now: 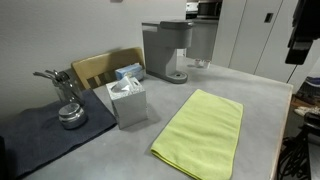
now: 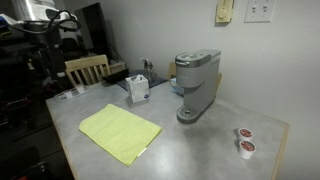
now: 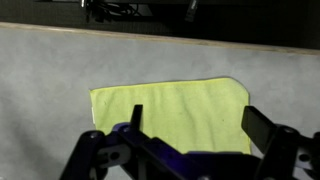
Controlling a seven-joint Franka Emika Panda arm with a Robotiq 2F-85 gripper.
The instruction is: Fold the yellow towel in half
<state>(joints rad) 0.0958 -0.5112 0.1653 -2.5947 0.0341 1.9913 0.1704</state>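
The yellow towel (image 3: pixel 170 105) lies flat on the bench (image 3: pixel 50 70); the tool (image 3: pixel 193 120), fingers spread, hangs high above it.

Bare bench surrounds the flat towel (image 1: pixel 200 133) on every side, open from above, while the tissue box (image 1: pixel 128 103) and coffee maker (image 1: pixel 165 50) stand towards the wall edge, a mat (image 1: pixel 45 135) with metalware (image 1: pixel 68 100) fills one corner, and two pods (image 2: pixel 244 140) sit near another.
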